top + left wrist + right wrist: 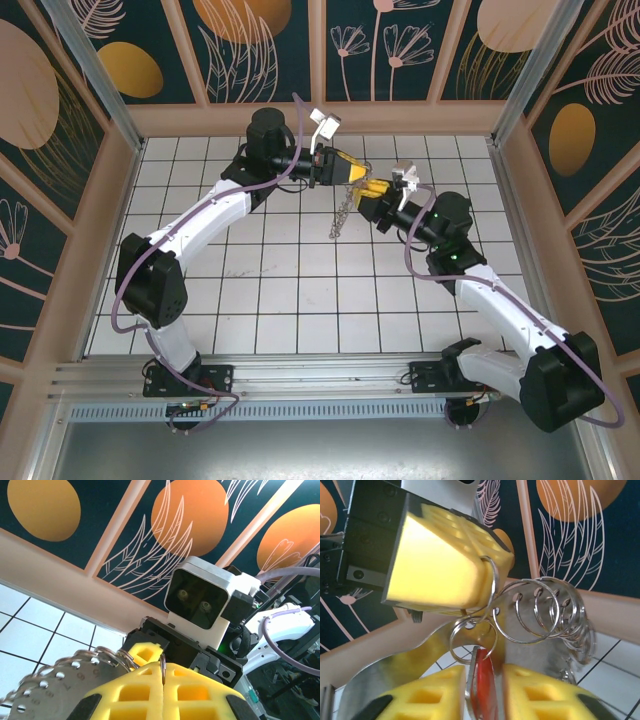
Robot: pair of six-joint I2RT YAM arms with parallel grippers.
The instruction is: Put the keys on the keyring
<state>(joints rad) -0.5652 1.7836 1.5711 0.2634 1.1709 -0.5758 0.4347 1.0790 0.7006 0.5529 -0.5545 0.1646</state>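
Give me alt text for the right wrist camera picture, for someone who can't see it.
A red-headed key sits between the right gripper's yellow fingers at the bottom, apparently hooked on a small silver ring. Above it, the left gripper's yellow pads pinch a larger ring of the keyring, a metal strip strung with many silver rings.

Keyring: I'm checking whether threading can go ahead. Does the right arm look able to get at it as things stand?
Probably yes: the left gripper holds the keyring out in mid-air, and the right gripper, the key between its jaws, sits close by with nothing between them.
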